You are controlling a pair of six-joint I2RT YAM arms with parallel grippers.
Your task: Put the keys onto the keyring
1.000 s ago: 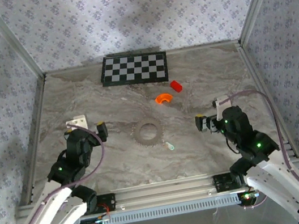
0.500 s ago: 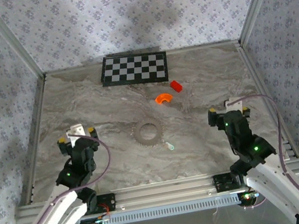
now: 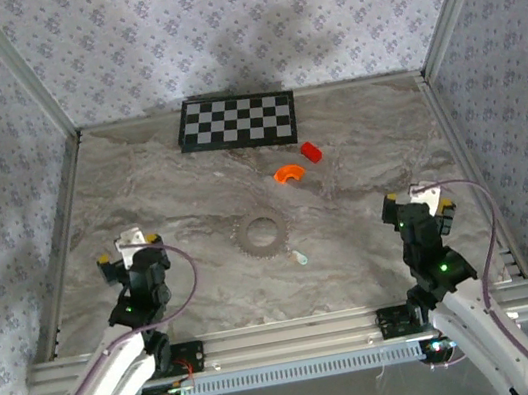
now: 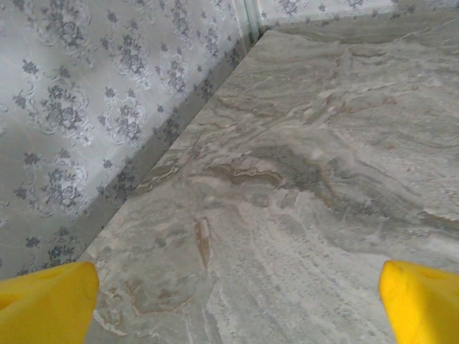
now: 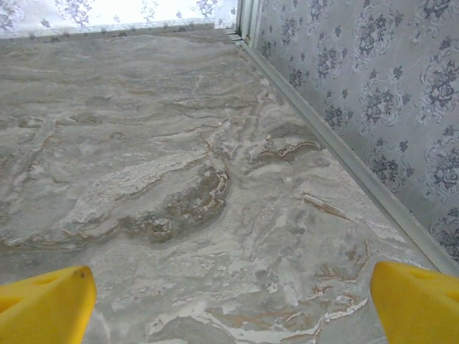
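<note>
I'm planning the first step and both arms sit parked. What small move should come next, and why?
Probably reach the left gripper forward and inward toward the gray toothed ring, likely the keyring. Left gripper and right gripper are open and empty by the near edge, while the ring and the small pale piece beside it lie untouched mid-table.

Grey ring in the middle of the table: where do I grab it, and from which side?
Likely pinch its rim from straight above: the grey ring lies flat on the table with an open centre, so one finger fits inside, one outside.
</note>
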